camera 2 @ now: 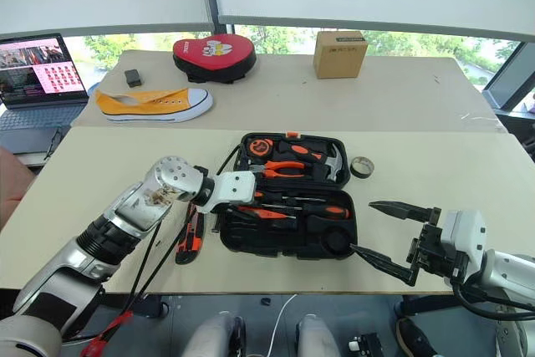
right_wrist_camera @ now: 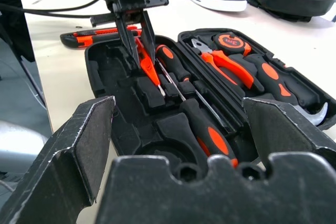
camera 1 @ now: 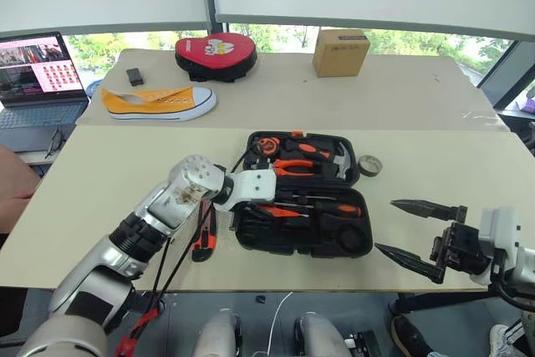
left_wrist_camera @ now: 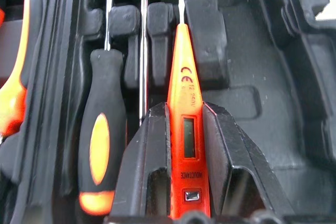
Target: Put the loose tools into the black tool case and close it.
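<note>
Left end effector [right_wrist_camera: 137,39] pinches the tester screwdriver [left_wrist_camera: 185,124] over the case [camera 1: 251,240], aiming for its slot; right end effector [camera 1: 415,238], at four o'clock, gapes wide, empty.

Matt black plastic tool case [camera 1: 276,240]

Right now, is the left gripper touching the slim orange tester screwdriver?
Touching. The left wrist view shows the left gripper with both black fingers pressed against the sides of the slim orange tester screwdriver, over the open black moulded tool case.
</note>
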Robot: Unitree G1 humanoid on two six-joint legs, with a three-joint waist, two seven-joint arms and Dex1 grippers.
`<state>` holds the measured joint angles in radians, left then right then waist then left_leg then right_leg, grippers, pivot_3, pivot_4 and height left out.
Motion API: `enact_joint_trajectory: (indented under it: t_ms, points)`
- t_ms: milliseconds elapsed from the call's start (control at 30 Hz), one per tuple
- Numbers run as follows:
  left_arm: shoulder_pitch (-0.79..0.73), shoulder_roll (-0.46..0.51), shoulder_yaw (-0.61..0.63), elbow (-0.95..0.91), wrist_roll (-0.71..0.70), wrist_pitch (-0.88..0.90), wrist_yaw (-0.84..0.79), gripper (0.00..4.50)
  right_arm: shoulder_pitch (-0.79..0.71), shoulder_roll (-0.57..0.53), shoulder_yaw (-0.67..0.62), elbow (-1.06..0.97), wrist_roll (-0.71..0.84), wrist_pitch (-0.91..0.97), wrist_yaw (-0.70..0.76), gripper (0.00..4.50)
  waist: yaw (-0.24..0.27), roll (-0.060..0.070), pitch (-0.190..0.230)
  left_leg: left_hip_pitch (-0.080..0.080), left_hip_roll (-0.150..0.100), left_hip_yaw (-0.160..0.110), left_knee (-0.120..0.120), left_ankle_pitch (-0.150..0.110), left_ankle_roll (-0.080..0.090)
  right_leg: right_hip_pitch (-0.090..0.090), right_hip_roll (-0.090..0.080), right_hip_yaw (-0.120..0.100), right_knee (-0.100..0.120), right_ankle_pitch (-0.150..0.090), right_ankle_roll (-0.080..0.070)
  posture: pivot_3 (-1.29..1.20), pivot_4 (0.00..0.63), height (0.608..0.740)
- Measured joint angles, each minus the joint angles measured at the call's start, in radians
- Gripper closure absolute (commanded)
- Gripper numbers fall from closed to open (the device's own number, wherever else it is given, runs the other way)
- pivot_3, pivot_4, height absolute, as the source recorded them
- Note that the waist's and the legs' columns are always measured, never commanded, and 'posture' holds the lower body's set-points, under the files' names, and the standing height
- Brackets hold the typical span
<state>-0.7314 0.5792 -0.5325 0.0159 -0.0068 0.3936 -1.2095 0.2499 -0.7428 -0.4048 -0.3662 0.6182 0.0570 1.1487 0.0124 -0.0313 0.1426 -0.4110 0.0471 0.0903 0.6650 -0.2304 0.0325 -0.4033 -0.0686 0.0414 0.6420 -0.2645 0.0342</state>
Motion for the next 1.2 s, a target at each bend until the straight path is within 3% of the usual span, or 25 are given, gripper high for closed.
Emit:
enact_joint_trajectory:
  t_ms: [433, 500, 533, 700, 900, 1000, 1200]
  points:
    - [-0.008, -0.054, 0.002, 0.029, 0.044, 0.038, 0.008, 4.07, -0.009, 0.0, 0.01, -0.017, 0.013, 0.03, -0.016, 0.0, 0.006, 0.0, 0.0, 0.001, -0.001, -0.002, 0.005, 0.0, 0.0, 0.004, 0.0, 0.0, 0.001, 0.0, 0.0, 0.0, 0.15, 0.74]
    - [-0.007, -0.063, 0.005, 0.04, 0.043, 0.041, 0.008, 3.07, -0.009, 0.0, 0.015, -0.018, 0.013, 0.036, -0.017, 0.0, 0.006, 0.0, 0.0, 0.002, -0.001, -0.003, 0.005, 0.0, 0.0, 0.005, 0.0, -0.001, 0.001, 0.0, 0.0, 0.0, 0.15, 0.74]
    - [-0.004, -0.071, 0.011, 0.042, 0.039, 0.041, 0.01, 2.88, -0.009, 0.0, 0.019, -0.019, 0.013, 0.039, -0.018, 0.0, 0.007, 0.0, 0.0, 0.002, -0.001, -0.003, 0.005, 0.0, 0.001, 0.006, 0.0, 0.0, 0.001, 0.0, 0.0, 0.0, 0.15, 0.74]
    - [0.018, -0.118, 0.095, 0.038, -0.048, 0.003, 0.011, 1.01, -0.011, 0.004, 0.035, -0.022, 0.014, 0.042, -0.026, 0.0, 0.004, 0.0, 0.0, -0.004, 0.0, -0.004, 0.008, -0.001, 0.001, 0.001, 0.0, -0.001, 0.003, 0.0, 0.001, 0.0, 0.15, 0.74]
    - [0.04, -0.108, 0.209, -0.014, -0.155, -0.019, 0.005, 1.01, -0.006, 0.006, 0.04, -0.029, 0.014, 0.042, -0.033, 0.0, -0.003, 0.001, 0.0, -0.005, 0.001, -0.005, 0.011, -0.001, 0.002, 0.001, 0.002, 0.0, 0.004, 0.0, 0.001, 0.0, 0.15, 0.74]
    - [0.092, -0.08, 0.244, 0.004, -0.162, -0.06, 0.003, 1.7, 0.0, 0.015, 0.04, -0.029, 0.014, 0.042, -0.037, 0.0, -0.003, 0.001, -0.001, -0.004, 0.002, -0.005, 0.011, -0.001, 0.002, 0.001, 0.003, 0.0, 0.004, 0.0, 0.001, 0.0, 0.15, 0.74]
    - [0.157, -0.074, 0.236, 0.11, -0.13, -0.196, -0.004, 3.95, -0.004, 0.026, 0.044, -0.029, 0.012, 0.041, -0.04, 0.0, 0.006, 0.001, -0.001, -0.005, 0.001, -0.004, 0.012, -0.001, 0.002, 0.001, 0.002, 0.0, 0.004, 0.0, 0.001, 0.0, 0.15, 0.74]
